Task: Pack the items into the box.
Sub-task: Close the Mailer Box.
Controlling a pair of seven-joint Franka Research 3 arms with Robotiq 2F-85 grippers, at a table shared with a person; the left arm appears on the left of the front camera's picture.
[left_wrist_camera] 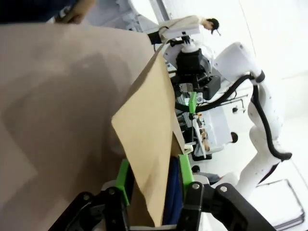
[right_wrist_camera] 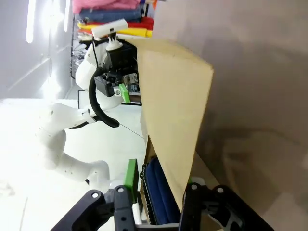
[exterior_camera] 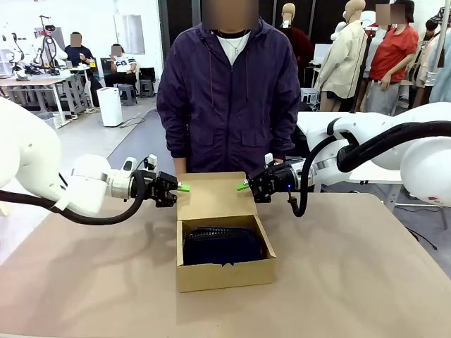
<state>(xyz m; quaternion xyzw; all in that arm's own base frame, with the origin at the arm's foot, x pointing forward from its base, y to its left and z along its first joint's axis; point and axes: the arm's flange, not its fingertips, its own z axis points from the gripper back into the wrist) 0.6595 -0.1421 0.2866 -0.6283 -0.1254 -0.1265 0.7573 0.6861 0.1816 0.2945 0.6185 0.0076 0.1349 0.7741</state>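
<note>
Brown cardboard box (exterior_camera: 224, 262) sits center frame in the front view, on the tan desk (exterior_camera: 366, 274), open at the top. Inside lies the dark navy pouch (exterior_camera: 223, 245), filling nearly the whole interior; ridged zipper edge visible. Nothing else can be made out in the box.

Flap lid (exterior_camera: 215, 196) stands raised at the far side of the box, tilted back toward the person (exterior_camera: 229, 91) standing behind the desk.

Left gripper (exterior_camera: 182, 188) comes in from the left of the frame at the flap's left edge; right gripper (exterior_camera: 243, 186) from the right at the flap's right edge. Green pads touch or just meet the flap edges on both sides.

Left wrist view: flap (left_wrist_camera: 147, 139) runs between the two green fingers (left_wrist_camera: 123, 180), jaws partly closed around its edge, navy pouch (left_wrist_camera: 173, 192) low behind it. Right gripper (left_wrist_camera: 191, 103) seen farther off at the opposite edge.

Right wrist view: same, flap (right_wrist_camera: 175, 120) passes between the jaws, green finger (right_wrist_camera: 130, 174) on one side, pouch (right_wrist_camera: 159, 190) below center. Left gripper (right_wrist_camera: 124, 93) upper left of frame.
</note>
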